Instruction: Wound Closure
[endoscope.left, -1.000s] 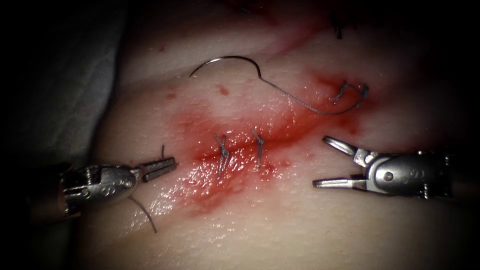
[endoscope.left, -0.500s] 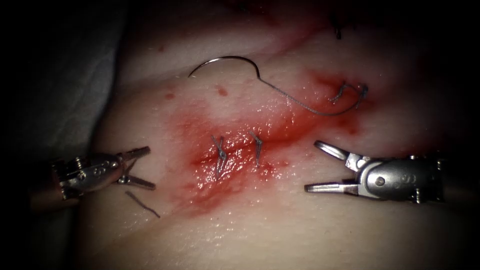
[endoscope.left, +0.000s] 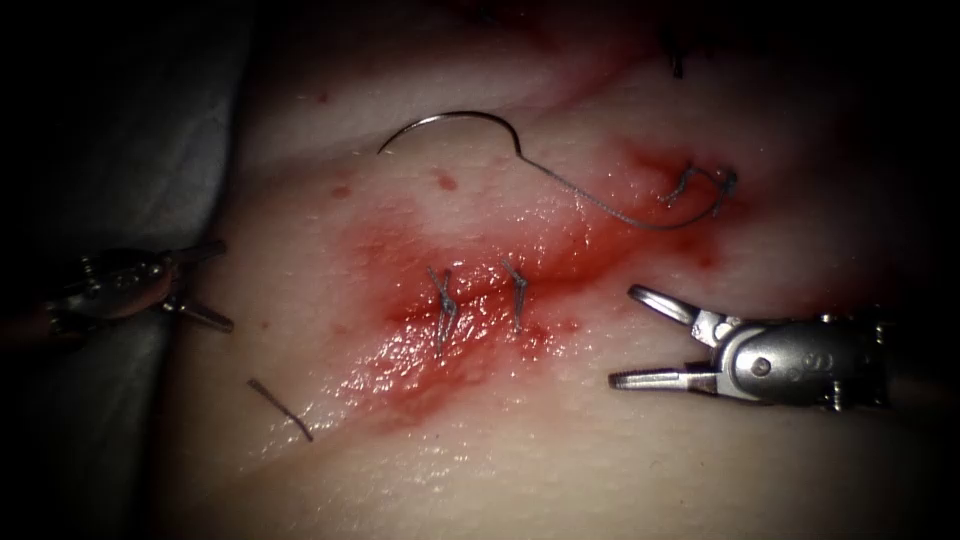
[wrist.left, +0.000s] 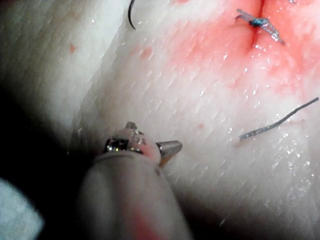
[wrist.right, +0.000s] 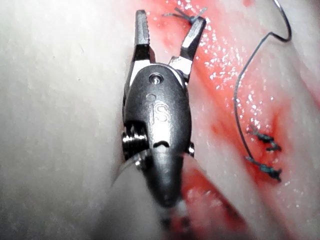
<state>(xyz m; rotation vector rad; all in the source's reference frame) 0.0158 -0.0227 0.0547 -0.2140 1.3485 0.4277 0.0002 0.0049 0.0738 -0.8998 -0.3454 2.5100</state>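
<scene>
In the endoscope view the left arm's silver needle driver (endoscope.left: 205, 285) sits at the tissue's dim left edge, its shaft lost in shadow; its jaws stand apart and hold nothing. A second ago it lay nearer the cut with jaws together; it has since drawn back to the left. The right arm's silver needle driver (endoscope.left: 640, 335) waits right of the cut, jaws spread wide and empty, barely shifted. The thin curved steel needle (endoscope.left: 450, 125) lies free on the pale pork tissue (endoscope.left: 560, 470) above the cut, not in it. Its grey thread (endoscope.left: 610, 212) runs to a knotted stitch (endoscope.left: 700, 185) at upper right. Two more stitches (endoscope.left: 480, 295) cross the red, wet cut (endoscope.left: 440, 340), making four with the two at upper right. One short cut thread end (endoscope.left: 280, 410) lies at lower left.

The left wrist view shows its tool (wrist.left: 150, 142), the loose thread end (wrist.left: 277, 120) and one stitch (wrist.left: 257, 22).

The right wrist view shows its parted jaws (wrist.right: 167, 35), the thread (wrist.right: 240, 115) and the needle's hindmost curve (wrist.right: 285, 20), cut off at the frame edge.
</scene>
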